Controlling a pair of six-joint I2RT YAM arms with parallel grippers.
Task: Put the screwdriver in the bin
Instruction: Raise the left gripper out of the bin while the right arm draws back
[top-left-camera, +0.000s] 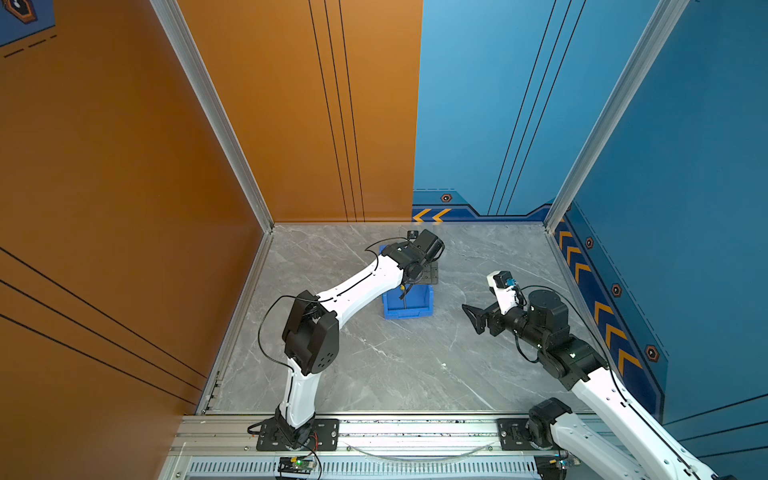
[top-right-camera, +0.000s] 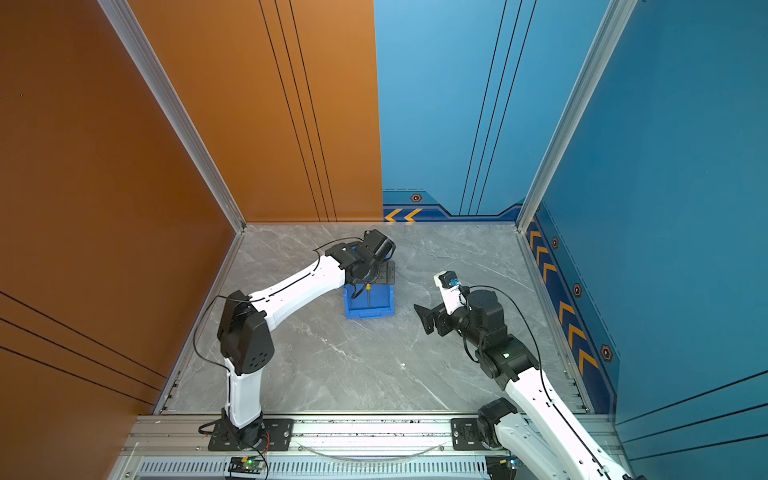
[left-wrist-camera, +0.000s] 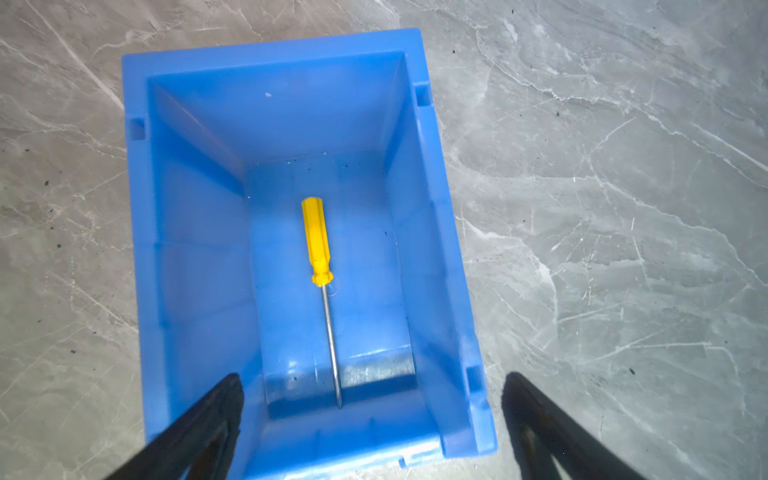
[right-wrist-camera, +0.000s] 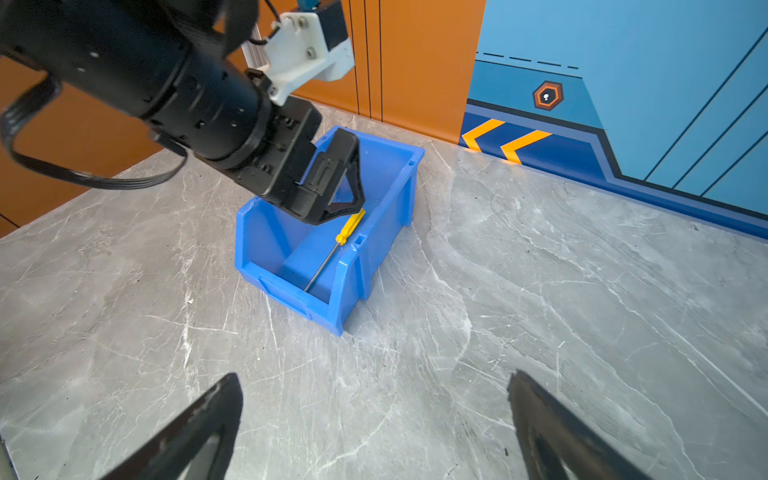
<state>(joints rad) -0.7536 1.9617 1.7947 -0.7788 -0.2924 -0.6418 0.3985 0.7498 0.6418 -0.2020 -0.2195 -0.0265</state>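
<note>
Screwdriver (left-wrist-camera: 316, 237) lying in bin (left-wrist-camera: 199, 257)

It rests flat on the bin's floor, tip toward the low front wall. Left gripper (left-wrist-camera: 372, 377) hangs above the bin, jaws wide apart and empty. Right gripper (right-wrist-camera: 374, 376), likewise spread and empty, hovers over the table (right-wrist-camera: 540, 291) well to the bin's right.

One screwdriver (left-wrist-camera: 318, 249), one bin (left-wrist-camera: 415, 232), one left pincer (left-wrist-camera: 372, 376), one right pincer (right-wrist-camera: 374, 374).

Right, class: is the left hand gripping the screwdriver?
No, the screwdriver lies flat on the floor of the bin, clear of the open left hand.
</note>
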